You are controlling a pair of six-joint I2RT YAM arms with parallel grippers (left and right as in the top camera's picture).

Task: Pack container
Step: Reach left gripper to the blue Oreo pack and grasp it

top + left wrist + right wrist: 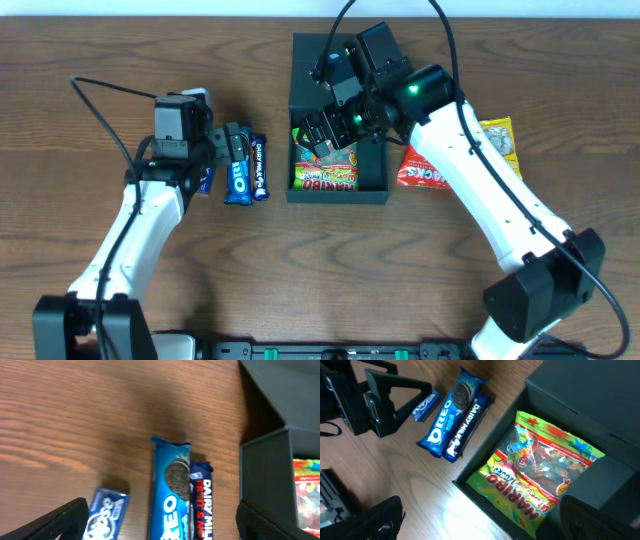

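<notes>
The container (370, 170) sits open at the middle of the desk (100, 50), towards its far side, with the flip lid laid back away from the arms. One Haribo bag (540, 475) lies flat inside it, filling the left part of the box and leaving a bare dark strip on the right.

The right arm (480, 190) reaches over the container. From overhead its wrist hides most of the lid and the far end of the bag. The right jaws stand wide apart above the bag and hold nothing.

Three packets lie on the desk left of the container. One Oreo packet (171, 490) and one Dairy Milk bar (200, 505) lie side by side, parallel and touching, the bar nearer the box. One small blue packet (106, 512) lies just beside the Oreo on its other side, with a strip of wood between them. The container's left wall stands between these three and the bag. The left arm (150, 210) hangs over this group and covers part of the small blue packet from overhead. The left jaws are spread wide above the three packets and grip none of them.

Two more packets lie right of the container. One red packet (425, 172) is just beside the right wall, and one yellow packet (500, 140) lies farther out. The right arm crosses above both, so I cannot tell whether they touch.

That makes six packets, one container and two arms, each trailing a black cable (100, 110).
</notes>
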